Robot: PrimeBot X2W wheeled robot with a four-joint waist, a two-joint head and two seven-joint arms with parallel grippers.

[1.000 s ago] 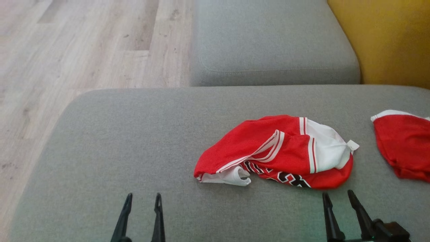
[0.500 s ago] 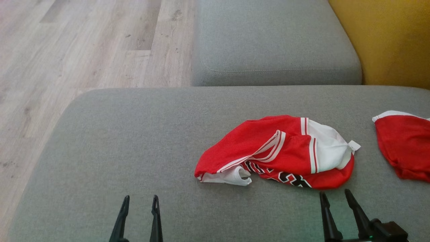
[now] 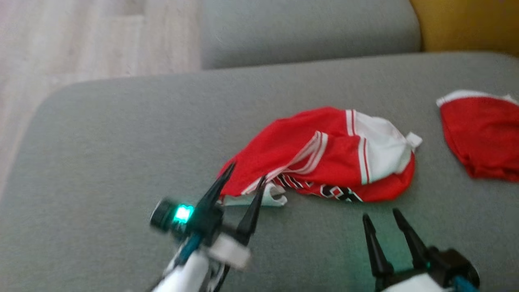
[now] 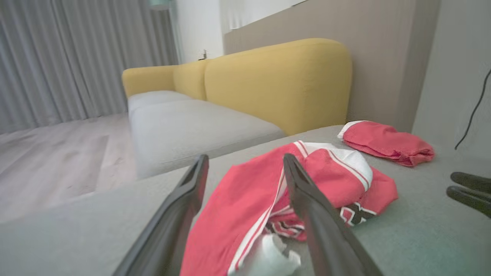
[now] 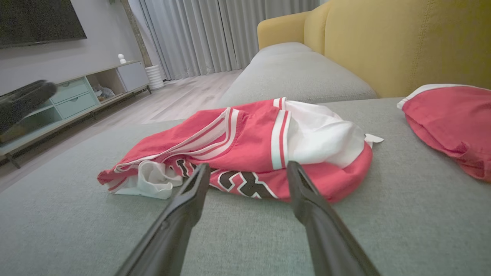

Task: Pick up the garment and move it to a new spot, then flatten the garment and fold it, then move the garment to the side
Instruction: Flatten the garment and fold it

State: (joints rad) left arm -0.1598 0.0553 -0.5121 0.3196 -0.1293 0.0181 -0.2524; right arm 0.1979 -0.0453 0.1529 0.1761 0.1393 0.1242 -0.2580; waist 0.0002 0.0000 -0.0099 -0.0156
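Two grippers face one crumpled garment, and neither has hold of it. At the lower left of the head view our left gripper (image 3: 248, 172) stands with its fingers spread wide and empty. Its tips are at the left end of the red-and-white garment (image 3: 324, 158), by the white hem; whether they touch the cloth we cannot tell. We judge it is lined up there because that loose edge offers a fold to pinch. The garment lies bunched near the middle of the grey cushion (image 3: 121, 142), its lettering half tucked under, so it needs lifting before any flattening. At the lower right our right gripper (image 3: 381, 214) is likewise wide apart and holds nothing, just short of the garment's near edge. We take it as placed to seize the right end. At the far right a second red piece (image 3: 478, 134) lies well apart, best left alone.
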